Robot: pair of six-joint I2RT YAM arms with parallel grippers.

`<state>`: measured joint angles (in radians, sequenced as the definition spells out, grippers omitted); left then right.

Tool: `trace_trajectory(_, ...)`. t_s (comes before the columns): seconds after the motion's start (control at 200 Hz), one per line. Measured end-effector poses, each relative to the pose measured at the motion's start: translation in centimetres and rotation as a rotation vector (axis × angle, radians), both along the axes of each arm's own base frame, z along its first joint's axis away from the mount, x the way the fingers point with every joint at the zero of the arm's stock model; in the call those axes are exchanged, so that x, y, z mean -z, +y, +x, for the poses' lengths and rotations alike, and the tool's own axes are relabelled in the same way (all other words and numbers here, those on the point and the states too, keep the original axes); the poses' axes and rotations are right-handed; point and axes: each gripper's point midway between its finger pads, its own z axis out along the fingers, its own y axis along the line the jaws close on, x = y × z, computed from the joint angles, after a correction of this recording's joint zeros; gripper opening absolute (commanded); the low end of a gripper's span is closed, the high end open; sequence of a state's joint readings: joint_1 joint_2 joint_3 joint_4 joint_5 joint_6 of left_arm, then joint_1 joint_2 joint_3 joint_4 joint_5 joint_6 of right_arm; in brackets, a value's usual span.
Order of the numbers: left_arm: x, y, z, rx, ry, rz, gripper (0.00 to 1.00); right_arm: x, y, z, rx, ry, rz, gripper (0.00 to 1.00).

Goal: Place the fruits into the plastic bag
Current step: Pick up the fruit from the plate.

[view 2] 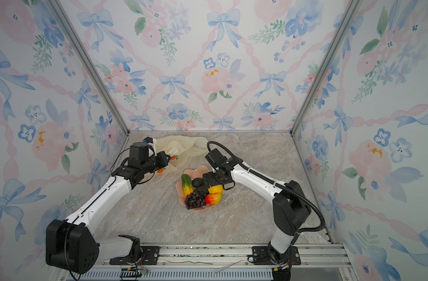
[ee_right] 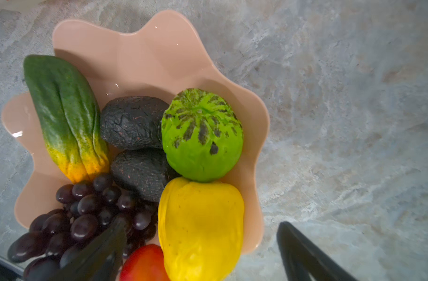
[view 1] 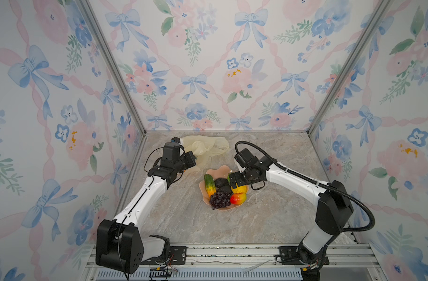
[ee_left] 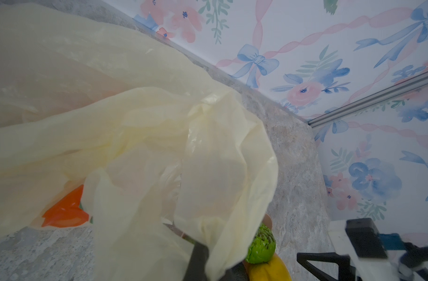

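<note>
Marble tabletop (view 1: 268, 214), crinkly pale-yellow plastic bag (view 1: 208, 146), glossy fruits (view 1: 220, 192) in pink bowl (view 1: 217, 170)

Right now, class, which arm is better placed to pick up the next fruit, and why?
The right: the right gripper hovers open over the lemon in the bowl; the left gripper is shut on the plastic bag.

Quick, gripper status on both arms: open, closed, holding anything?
Left gripper: closed on the plastic bag.
Right gripper: open, holding nothing, above the bowl.
</note>
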<state>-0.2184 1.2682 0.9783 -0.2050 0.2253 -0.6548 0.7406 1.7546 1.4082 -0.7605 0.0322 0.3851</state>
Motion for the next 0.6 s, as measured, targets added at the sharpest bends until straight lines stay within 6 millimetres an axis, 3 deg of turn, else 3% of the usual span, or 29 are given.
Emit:
trace_trajectory(0.305,-1.4,-0.5,-0.1,0.021,-0.046,-0.02,0.0,1.3,2.4,2.5,-0.039,0.0,-0.043,0.98)
trace_trajectory(0.6,-1.7,-0.9,0.0,0.041,-0.067,-0.038,0.0,2.7,2.7,3.6,-0.053,0.012,-0.103,0.9)
